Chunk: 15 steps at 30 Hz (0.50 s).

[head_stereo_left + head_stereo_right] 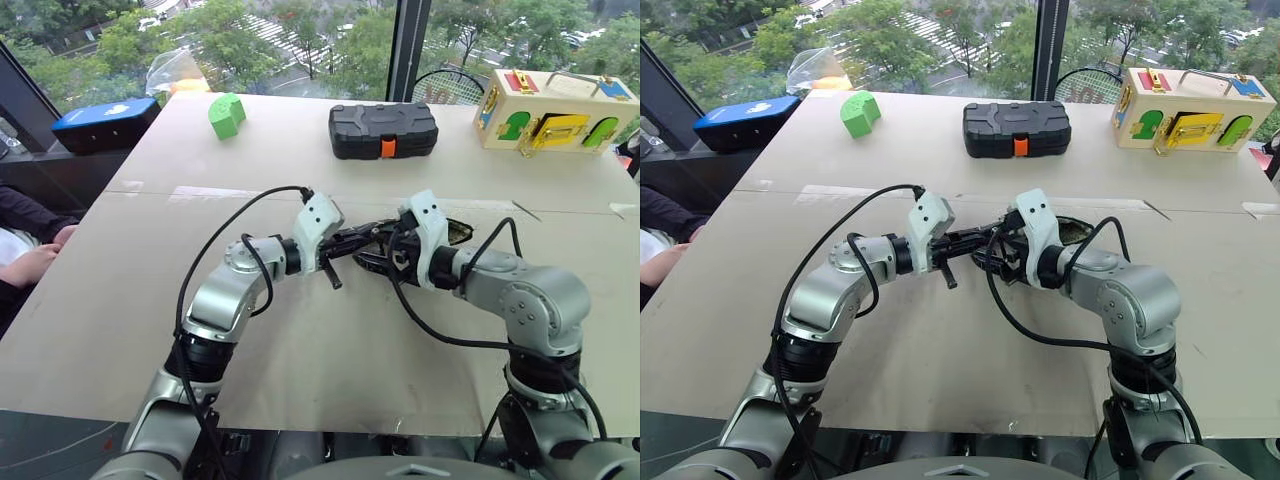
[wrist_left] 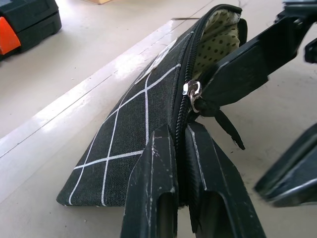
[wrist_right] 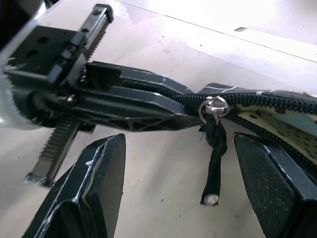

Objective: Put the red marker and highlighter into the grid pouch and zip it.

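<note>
The grid pouch (image 2: pixel 124 139), black fabric with white lines, lies on the table in front of me. Its zipper is closed near the end I hold and open further along, where a spotted pale lining (image 2: pixel 218 34) shows. My left gripper (image 2: pixel 179 130) is shut on the pouch's zipper edge at that end. The metal zipper pull (image 3: pixel 215 106) and its dark cord (image 3: pixel 214 163) hang between the fingers of my right gripper (image 3: pixel 179 141), which is open and not touching them. In the head views both grippers meet at the table's middle (image 1: pixel 372 240). The red marker and the highlighter are hidden.
At the table's far side stand a hard black case with an orange latch (image 1: pixel 383 130), a chunky green block (image 1: pixel 226 114) and a wooden latch box (image 1: pixel 555 110). A blue box (image 1: pixel 105 122) sits off the far left corner. A person's hand (image 1: pixel 35 262) rests at the left edge.
</note>
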Motion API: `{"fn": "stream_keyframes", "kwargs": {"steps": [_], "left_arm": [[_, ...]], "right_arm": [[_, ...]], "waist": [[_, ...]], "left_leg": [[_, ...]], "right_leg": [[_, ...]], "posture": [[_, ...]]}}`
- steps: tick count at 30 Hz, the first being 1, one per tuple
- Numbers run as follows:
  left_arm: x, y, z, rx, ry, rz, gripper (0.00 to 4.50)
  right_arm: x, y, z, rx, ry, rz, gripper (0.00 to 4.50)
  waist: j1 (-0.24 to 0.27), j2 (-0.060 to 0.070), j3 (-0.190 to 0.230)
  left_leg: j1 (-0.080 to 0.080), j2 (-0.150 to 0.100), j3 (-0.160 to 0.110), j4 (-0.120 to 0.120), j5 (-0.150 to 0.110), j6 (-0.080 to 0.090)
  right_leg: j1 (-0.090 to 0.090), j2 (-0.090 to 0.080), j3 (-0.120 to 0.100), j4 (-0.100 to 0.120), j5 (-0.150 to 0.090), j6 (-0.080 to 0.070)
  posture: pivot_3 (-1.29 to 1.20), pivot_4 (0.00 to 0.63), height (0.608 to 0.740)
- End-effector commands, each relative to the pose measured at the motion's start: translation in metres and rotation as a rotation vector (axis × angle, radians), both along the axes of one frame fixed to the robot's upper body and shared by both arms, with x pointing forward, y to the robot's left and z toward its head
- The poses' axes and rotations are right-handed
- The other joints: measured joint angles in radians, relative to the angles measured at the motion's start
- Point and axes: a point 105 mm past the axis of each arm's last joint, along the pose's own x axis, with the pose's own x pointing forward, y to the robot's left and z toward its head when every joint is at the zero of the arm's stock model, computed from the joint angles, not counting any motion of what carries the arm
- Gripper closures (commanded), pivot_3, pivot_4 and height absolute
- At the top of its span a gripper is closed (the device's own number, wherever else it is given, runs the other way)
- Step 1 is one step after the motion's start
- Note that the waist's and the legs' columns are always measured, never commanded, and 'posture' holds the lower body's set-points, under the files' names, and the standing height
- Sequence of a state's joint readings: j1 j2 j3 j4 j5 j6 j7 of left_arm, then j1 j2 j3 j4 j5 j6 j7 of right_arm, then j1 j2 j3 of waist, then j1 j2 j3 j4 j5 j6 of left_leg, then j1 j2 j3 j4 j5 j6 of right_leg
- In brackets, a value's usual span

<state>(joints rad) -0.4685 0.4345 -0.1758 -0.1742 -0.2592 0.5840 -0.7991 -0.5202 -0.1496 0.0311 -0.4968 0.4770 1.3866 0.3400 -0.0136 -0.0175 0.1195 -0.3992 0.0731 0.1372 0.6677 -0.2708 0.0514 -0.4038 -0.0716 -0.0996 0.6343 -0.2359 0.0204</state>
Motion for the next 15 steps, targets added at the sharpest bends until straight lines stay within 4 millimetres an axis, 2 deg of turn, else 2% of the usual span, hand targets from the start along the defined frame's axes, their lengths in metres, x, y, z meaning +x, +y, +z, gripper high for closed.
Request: {"fn": "stream_keyframes", "kwargs": {"steps": [1, 2, 11, 12, 15], "left_arm": [[-0.0054, -0.0049, 0.0148, -0.019, -0.053, -0.027, 4.50], [-0.0055, -0.0046, 0.0147, -0.018, -0.053, -0.026, 4.50], [-0.0073, -0.0044, 0.0139, -0.013, -0.053, -0.023, 4.50], [-0.0075, -0.0041, 0.0136, -0.011, -0.054, -0.023, 4.50], [-0.0078, -0.0032, 0.0129, 0.001, -0.065, -0.025, 4.50]], "right_arm": [[0.0030, 0.0016, 0.0119, 0.017, -0.061, -0.002, 2.16], [0.0043, 0.0011, 0.0119, 0.015, -0.064, -0.008, 2.57], [0.0074, -0.0003, 0.0144, 0.024, -0.068, -0.016, 2.57], [0.0075, -0.0005, 0.0139, 0.024, -0.064, -0.016, 3.21], [0.0080, -0.0022, 0.0130, 0.028, -0.056, -0.023, 4.44]], "waist": [[0.000, 0.000, 0.000], [0.000, 0.000, 0.000], [0.000, 0.000, 0.000], [-0.001, 0.000, 0.000], [0.000, 0.000, 0.000]], "left_leg": [[0.000, 0.000, 0.000, 0.000, 0.000, 0.000], [0.000, 0.000, 0.000, 0.000, 0.000, 0.000], [0.000, 0.000, 0.000, 0.000, 0.000, 0.000], [0.000, 0.000, 0.000, 0.000, 0.000, 0.000], [0.000, 0.000, 0.000, -0.001, 0.000, 0.000]], "right_leg": [[0.000, 0.000, 0.000, 0.000, 0.000, 0.000], [0.000, 0.000, 0.000, 0.000, 0.000, 0.000], [0.000, 0.000, 0.000, 0.000, 0.000, 0.000], [0.000, 0.000, 0.001, 0.000, 0.000, 0.000], [0.000, 0.000, 0.001, 0.000, 0.000, 0.000]], "posture": [[0.00, 0.150, 0.740], [0.00, 0.150, 0.740], [0.00, 0.150, 0.740], [0.00, 0.150, 0.740], [0.00, 0.150, 0.740]]}}
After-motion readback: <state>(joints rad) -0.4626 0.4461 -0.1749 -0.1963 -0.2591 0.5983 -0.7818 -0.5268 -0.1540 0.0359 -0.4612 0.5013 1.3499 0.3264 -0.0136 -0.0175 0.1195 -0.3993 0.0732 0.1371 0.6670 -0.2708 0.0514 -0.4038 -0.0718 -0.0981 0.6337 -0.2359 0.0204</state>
